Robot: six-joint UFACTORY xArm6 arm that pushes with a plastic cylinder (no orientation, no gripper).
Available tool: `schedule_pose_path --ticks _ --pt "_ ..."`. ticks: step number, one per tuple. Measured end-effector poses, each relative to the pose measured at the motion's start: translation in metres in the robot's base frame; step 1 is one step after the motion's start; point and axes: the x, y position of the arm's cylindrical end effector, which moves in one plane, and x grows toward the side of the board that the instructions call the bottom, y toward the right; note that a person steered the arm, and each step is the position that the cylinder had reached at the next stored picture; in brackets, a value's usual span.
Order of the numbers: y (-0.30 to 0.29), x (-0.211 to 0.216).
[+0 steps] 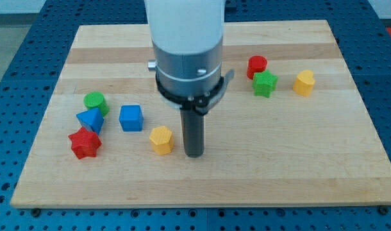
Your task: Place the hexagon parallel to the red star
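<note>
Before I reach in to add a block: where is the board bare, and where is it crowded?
Bare: the strip along the view's bottom below my tip and yellow hexagon, and the view's right below the green star. Crowded: the view's left, where green cylinder, blue triangle and red star bunch.

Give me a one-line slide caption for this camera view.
My tip stands just right of the yellow hexagon, with the red star further left.

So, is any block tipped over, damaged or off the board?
Nothing stands out. All eight blocks sit flat on the board, none damaged. My tip stands just to the view's right of the yellow hexagon, apart from it.
</note>
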Motion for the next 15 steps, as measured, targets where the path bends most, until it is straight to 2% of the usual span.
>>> schedule_pose_path --ticks 4,8,10,12,15 --pt "-0.002 -0.003" --pt "-0.038 -0.021" --pt "-0.034 -0.021" --pt "-0.031 -0.047" --pt "-0.035 -0.047"
